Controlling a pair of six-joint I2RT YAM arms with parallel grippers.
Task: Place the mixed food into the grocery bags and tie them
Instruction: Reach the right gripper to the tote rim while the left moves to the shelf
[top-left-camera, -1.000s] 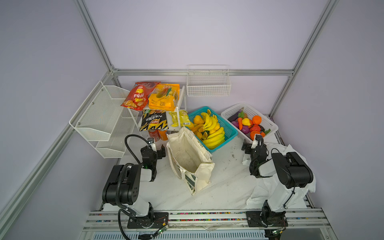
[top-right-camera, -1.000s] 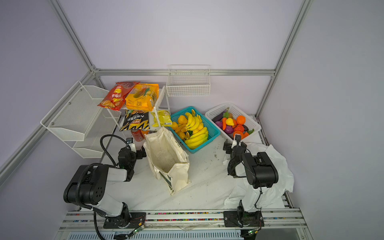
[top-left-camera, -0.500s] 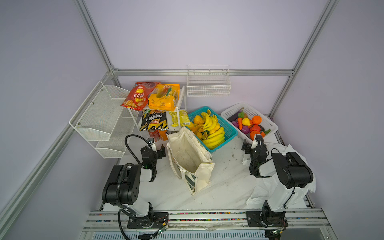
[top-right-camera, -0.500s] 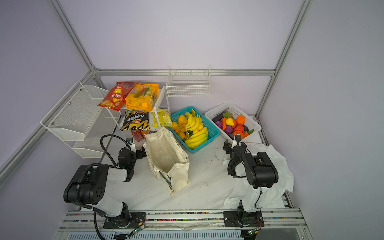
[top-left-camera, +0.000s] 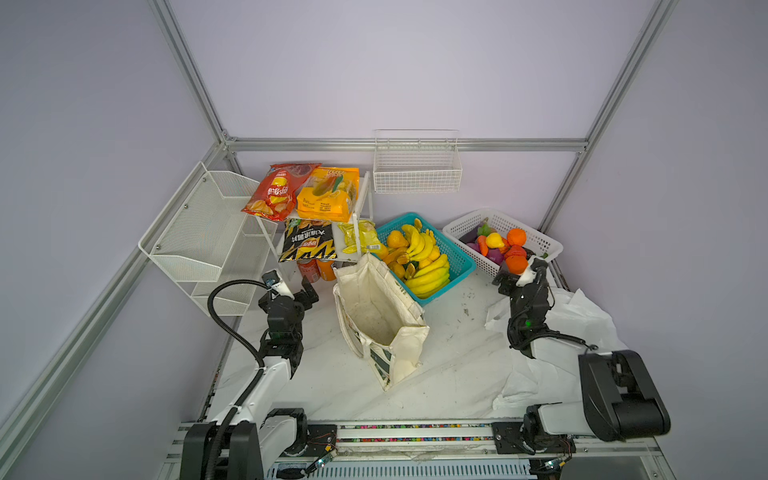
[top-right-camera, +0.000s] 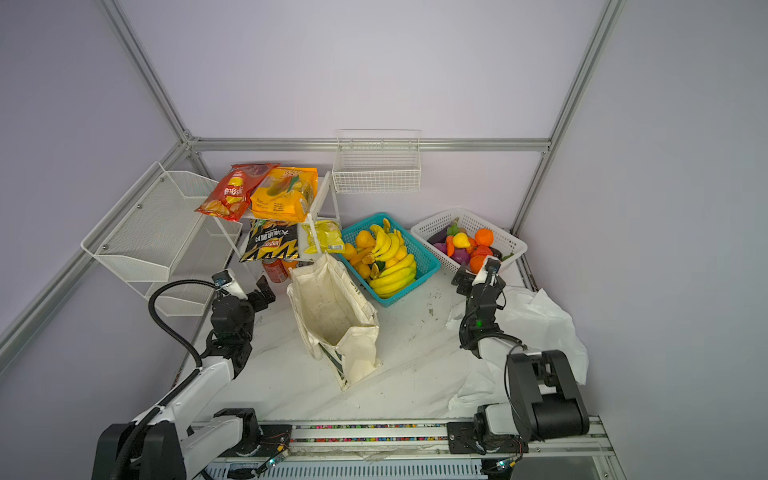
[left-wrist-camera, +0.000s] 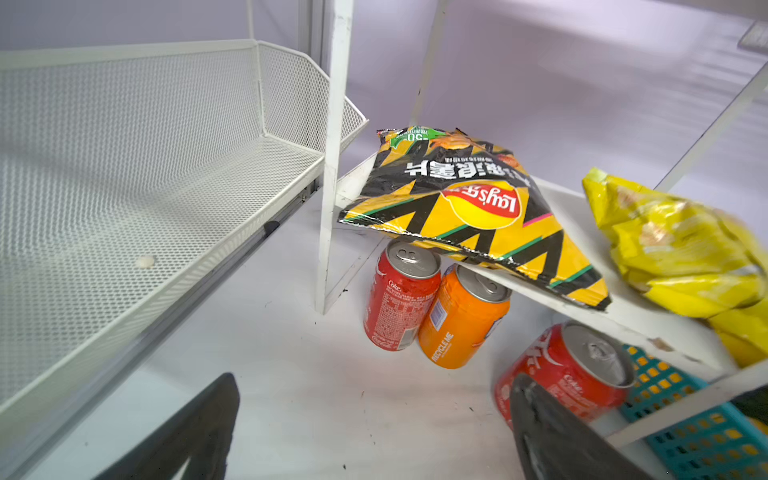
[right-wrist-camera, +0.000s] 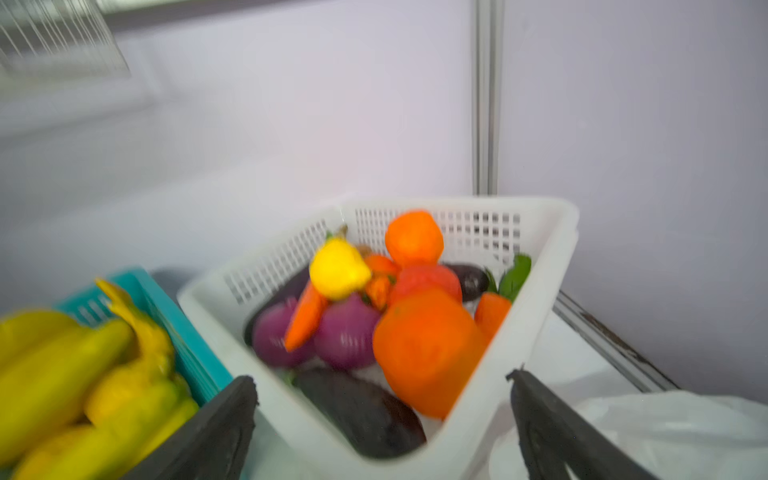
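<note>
The cream canvas tote (top-left-camera: 380, 316) stands open-mouthed and apparently empty mid-table, and the white plastic carrier bag (top-left-camera: 582, 320) lies crumpled under the right arm. Nothing is packed yet. The black chip bag (left-wrist-camera: 469, 216) and yellow snack packet (left-wrist-camera: 681, 257) lie on the rack shelf (left-wrist-camera: 579, 224), the bananas (top-left-camera: 428, 270) in the teal basket (top-left-camera: 459, 255), and the purple eggplant (right-wrist-camera: 361, 411) in the white basket (right-wrist-camera: 565, 249). The left gripper (left-wrist-camera: 372, 384), jaws spread and empty, faces the chips. The right gripper (right-wrist-camera: 381, 377), likewise spread, hovers at the produce. A hard pinch could burst the puffed bag, or a low reach could topple the cans (left-wrist-camera: 401, 299) beneath.
</note>
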